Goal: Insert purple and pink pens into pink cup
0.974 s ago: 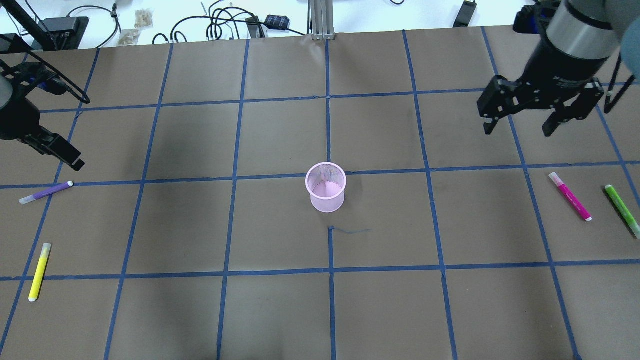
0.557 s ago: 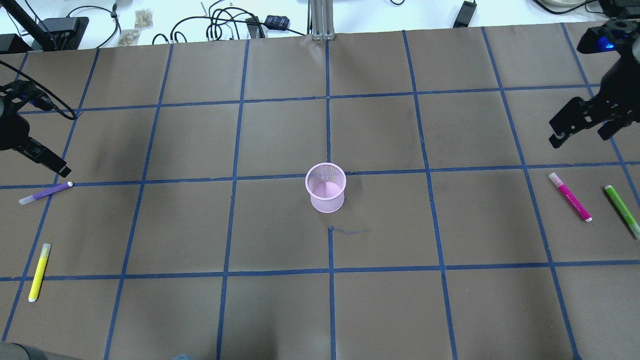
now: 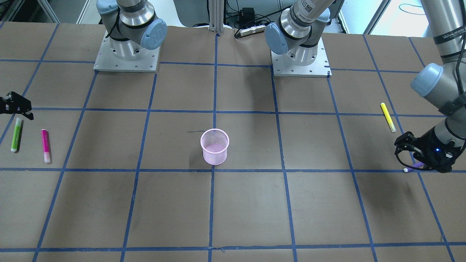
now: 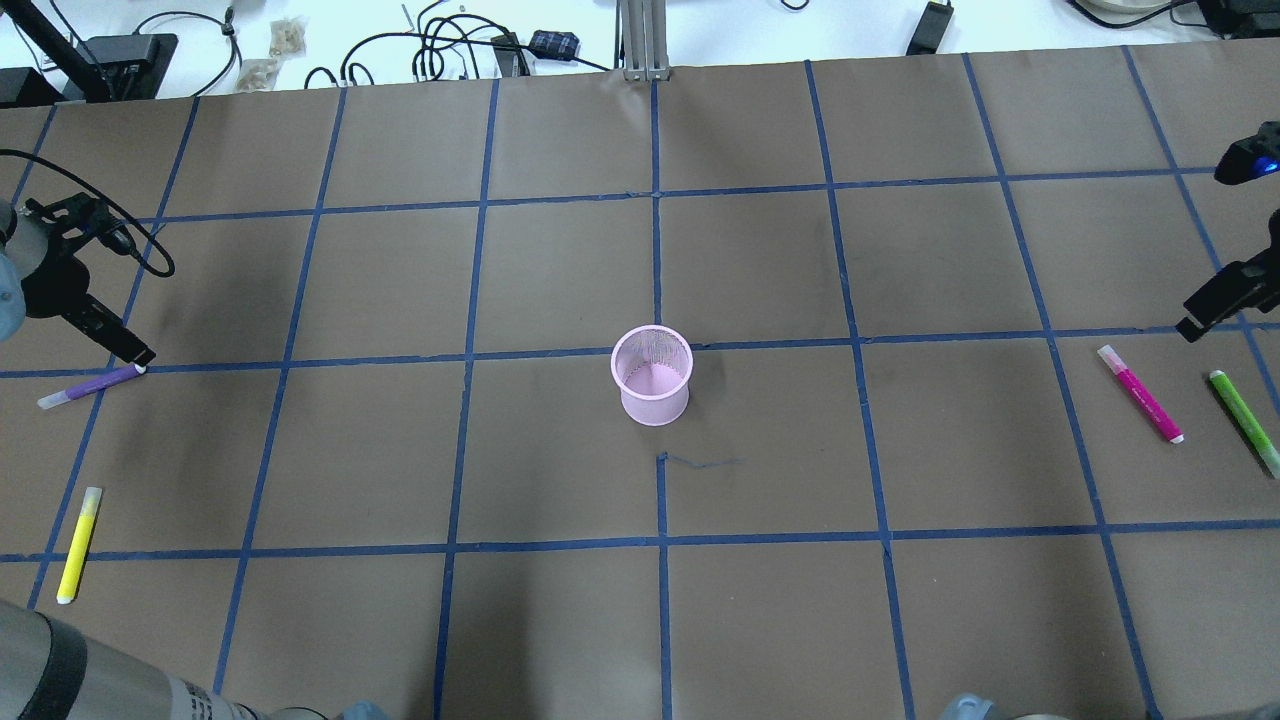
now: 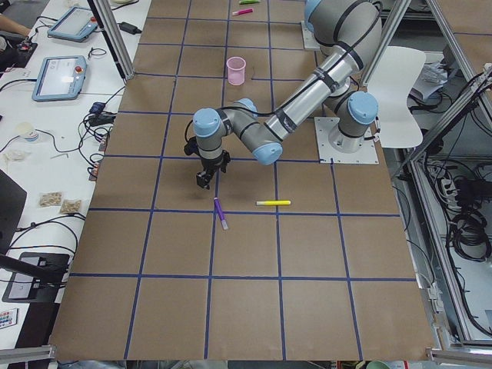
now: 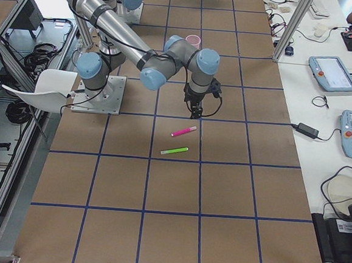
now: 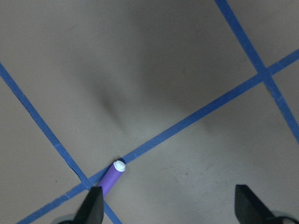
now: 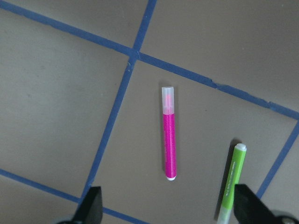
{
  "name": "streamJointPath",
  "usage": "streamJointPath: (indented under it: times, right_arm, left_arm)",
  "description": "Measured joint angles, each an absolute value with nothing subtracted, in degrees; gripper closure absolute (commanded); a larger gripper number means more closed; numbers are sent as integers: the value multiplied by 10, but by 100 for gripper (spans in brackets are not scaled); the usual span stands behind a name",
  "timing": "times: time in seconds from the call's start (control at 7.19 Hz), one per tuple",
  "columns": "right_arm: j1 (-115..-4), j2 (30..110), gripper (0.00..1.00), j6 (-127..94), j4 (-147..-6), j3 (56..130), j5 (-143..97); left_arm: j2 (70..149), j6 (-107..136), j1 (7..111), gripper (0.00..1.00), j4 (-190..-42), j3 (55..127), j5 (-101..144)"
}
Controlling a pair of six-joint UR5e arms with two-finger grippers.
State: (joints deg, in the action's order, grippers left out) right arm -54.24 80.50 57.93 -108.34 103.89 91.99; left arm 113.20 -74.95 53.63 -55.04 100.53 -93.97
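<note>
Blue-taped brown table [image 4: 560, 620] holds a pink cup [image 4: 651, 375].

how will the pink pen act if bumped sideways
The pink pen looks round and lies flat on the table, so it would probably roll. Its straight slim body suggests stiff and light. It might roll into the green pen nearby.

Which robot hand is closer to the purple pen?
Left. The left gripper hangs open just above the purple pen's white-tipped end. The right gripper is far across the table, open above the pink pen and green pen.
</note>
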Motion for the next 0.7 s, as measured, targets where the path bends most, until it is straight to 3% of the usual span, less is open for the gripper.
streamJointPath:
  times: [0.7]
  right_arm:
    - [-519, 778, 0, 707, -1307, 1174, 920]
  left_arm:
    - [1177, -787, 494, 0, -518, 1003, -937]
